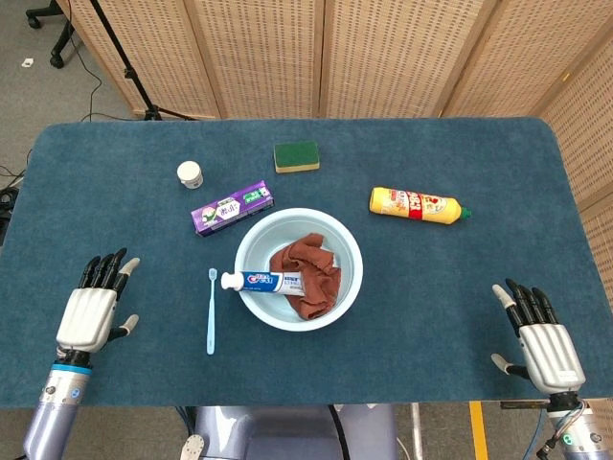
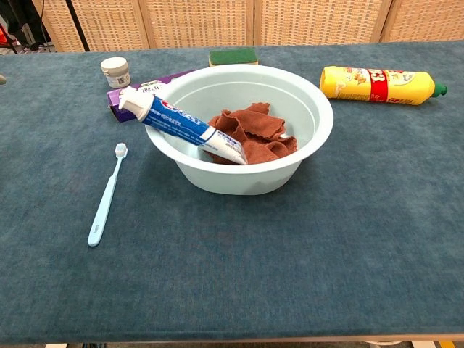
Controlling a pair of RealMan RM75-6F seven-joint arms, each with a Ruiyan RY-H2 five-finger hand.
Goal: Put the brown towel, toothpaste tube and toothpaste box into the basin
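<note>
Left hand (image 1: 91, 311), at the 8 o'clock corner of the blue-covered bench (image 1: 460, 278) in the head view: back up, fingers spread apart, holding nothing. Right hand (image 1: 539, 337), at the 4 o'clock corner: likewise flat, fingers apart, holding nothing. Neither hand shows clearly in the chest view.

Pale blue toothbrush (image 1: 211, 310), between the left hand and the basin, lying lengthwise with its bristle end toward 12 o'clock, just beside the basin's 9 o'clock side and apart from it.

Basin (image 1: 347, 249), pale blue, round, near the bench centre. Inside it lies the crumpled brown towel (image 1: 312, 270), filling the middle and the 4 o'clock part of the bowl. The toothpaste tube (image 1: 263, 281) rests tilted, its tail on the towel and its white cap end propped on the rim at 9 o'clock, overhanging it.

Toothpaste box (image 1: 233, 208), purple, lying flat on the bench outside the basin, just beyond its rim at 10 o'clock.

Small white jar (image 1: 190, 174), at 11 o'clock from the box. Green sponge (image 1: 296, 156), at 12 o'clock from the basin. Yellow bottle (image 1: 419, 204) with a red label, on its side at 2 o'clock from the basin, well apart from it.
</note>
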